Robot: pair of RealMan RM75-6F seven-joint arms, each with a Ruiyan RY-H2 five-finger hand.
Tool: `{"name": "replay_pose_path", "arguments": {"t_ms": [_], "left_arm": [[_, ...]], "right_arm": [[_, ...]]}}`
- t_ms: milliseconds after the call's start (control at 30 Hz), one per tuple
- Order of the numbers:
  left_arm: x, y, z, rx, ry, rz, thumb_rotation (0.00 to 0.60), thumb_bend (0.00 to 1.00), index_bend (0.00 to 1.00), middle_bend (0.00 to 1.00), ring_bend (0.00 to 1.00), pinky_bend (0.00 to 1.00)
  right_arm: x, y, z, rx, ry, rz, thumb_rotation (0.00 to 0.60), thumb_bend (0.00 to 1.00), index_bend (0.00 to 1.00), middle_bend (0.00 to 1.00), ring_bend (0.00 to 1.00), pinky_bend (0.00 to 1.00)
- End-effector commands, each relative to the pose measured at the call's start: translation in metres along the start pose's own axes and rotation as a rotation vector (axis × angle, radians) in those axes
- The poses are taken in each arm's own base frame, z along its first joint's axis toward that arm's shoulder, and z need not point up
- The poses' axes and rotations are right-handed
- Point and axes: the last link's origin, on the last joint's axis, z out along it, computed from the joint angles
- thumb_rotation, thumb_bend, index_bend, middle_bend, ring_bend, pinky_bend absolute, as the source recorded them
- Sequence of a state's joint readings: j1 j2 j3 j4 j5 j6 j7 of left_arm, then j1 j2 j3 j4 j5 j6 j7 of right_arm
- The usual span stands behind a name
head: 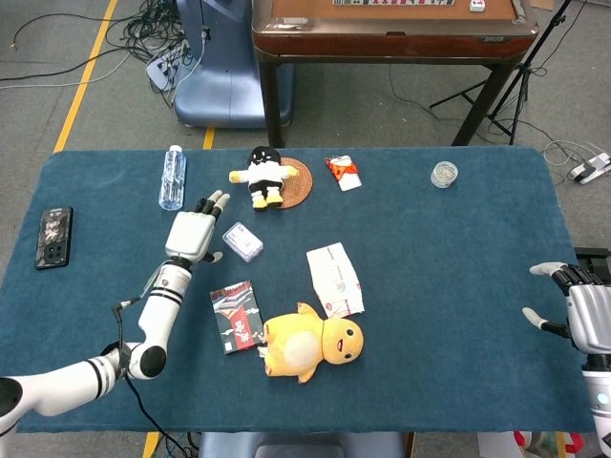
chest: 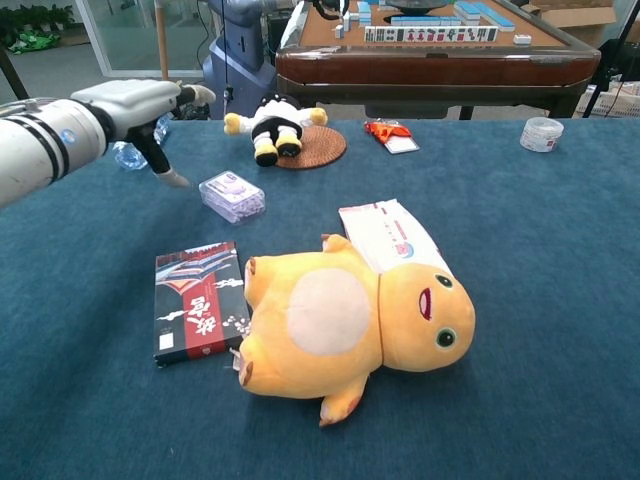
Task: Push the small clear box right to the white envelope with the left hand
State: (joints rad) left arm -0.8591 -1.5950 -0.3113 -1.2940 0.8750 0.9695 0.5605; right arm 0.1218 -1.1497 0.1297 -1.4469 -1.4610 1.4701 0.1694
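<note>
1. Blue cloth [head: 458,286] covers our table; the small clear box [head: 242,241] lies left of the white envelope [head: 335,279], well apart from it.
2. We judge the box light, rigid and slick (apt to spin), so push flat against its left side.
3. Our left hand [head: 191,233] sits just left of the box, not touching, fingers [chest: 172,178] loosely extended, holding nothing.
4. Our right hand [head: 582,310] waits at the right edge, fingers spread.

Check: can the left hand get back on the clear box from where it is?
Probably yes. The left hand sits open just left of the clear box, apart from it, with bare cloth between. The envelope lies further right, way open.
</note>
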Motion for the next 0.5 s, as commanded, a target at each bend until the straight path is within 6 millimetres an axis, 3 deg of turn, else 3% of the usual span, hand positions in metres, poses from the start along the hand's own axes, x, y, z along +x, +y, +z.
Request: {"name": "replay_pose_path", "arguments": {"t_ms": [33, 167, 267, 333, 500], "left_arm": [[0.0052, -0.0173, -0.0154, 0.042, -0.011, -0.015, 0.600, 0.00, 0.13, 0.36, 0.52, 0.75], [0.0054, -0.0194, -0.0206, 0.053, -0.039, -0.072, 0.600, 0.04, 0.33, 0.74, 0.78, 0.93], [0.0052, -0.0198, -0.0207, 0.054, -0.049, -0.100, 0.600, 0.09, 0.45, 0.96, 0.96, 1.00], [0.0047, -0.0194, -0.0194, 0.057, -0.072, -0.141, 0.600, 0.14, 0.47, 1.00, 1.00, 1.00], [0.0026, -0.0190, -0.0134, 0.083, -0.174, -0.264, 0.600, 0.32, 0.36, 1.00, 1.00, 1.00]], "right_arm": [[0.0008, -0.0005, -0.0005, 0.001, 0.003, 0.000, 0.600, 0.00, 0.38, 0.37, 0.29, 0.40], [0.0010, -0.0011, -0.0012, 0.003, 0.004, 0.004, 0.600, 0.00, 0.38, 0.37, 0.29, 0.40], [0.0014, -0.0015, -0.0016, 0.004, 0.005, 0.007, 0.600, 0.00, 0.40, 0.37, 0.29, 0.40], [0.0023, -0.0016, -0.0016, 0.004, 0.009, 0.008, 0.600, 0.00, 0.40, 0.37, 0.29, 0.40], [0.0050, -0.0013, -0.0015, 0.003, 0.017, 0.008, 0.600, 0.00, 0.41, 0.37, 0.29, 0.40]]}}
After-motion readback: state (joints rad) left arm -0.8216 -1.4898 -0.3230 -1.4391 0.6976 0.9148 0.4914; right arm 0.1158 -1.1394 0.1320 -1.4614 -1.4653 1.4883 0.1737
